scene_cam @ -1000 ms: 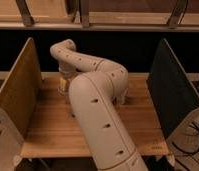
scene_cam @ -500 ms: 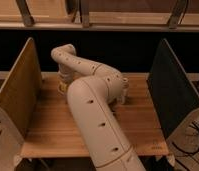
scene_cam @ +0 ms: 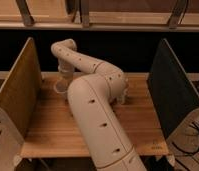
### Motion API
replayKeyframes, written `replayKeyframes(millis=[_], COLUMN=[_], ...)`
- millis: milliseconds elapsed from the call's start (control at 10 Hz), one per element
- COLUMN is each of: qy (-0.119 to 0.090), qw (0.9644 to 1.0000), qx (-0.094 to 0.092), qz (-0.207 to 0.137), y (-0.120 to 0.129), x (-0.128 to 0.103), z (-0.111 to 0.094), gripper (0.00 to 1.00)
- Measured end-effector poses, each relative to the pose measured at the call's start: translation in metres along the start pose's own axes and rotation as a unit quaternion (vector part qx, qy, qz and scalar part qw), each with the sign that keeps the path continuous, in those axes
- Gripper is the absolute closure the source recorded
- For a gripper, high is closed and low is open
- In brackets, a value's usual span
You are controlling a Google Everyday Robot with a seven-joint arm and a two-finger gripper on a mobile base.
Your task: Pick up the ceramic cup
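The ceramic cup is a small pale round cup standing on the wooden table at the back left, partly hidden by my arm. My gripper hangs down from the wrist right above the cup, at its rim or touching it. I cannot tell whether it holds the cup. My thick cream arm runs from the front middle up to an elbow and bends back left to the wrist.
A small pale pinkish upright object stands right of the arm's elbow. A tan wooden side panel walls the table's left and a dark panel its right. A dark shelf opening lies behind.
The wrist and gripper have stayed at about the same height above the cup at the back left. The arm's links have shifted slightly. The cup stays in place.
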Motion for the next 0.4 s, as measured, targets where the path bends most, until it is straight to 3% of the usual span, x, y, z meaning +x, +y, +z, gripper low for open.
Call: replayKeyframes(millis=[200,400], qy=[-0.023,-0.03], qw=[0.9989,0.998], qx=[0.039,0.056], qz=[-0.003,0.005], y=[-0.007,-0.008], x=[-0.002,0.007], z=[-0.044,-0.067], gripper=[1.0,1.0])
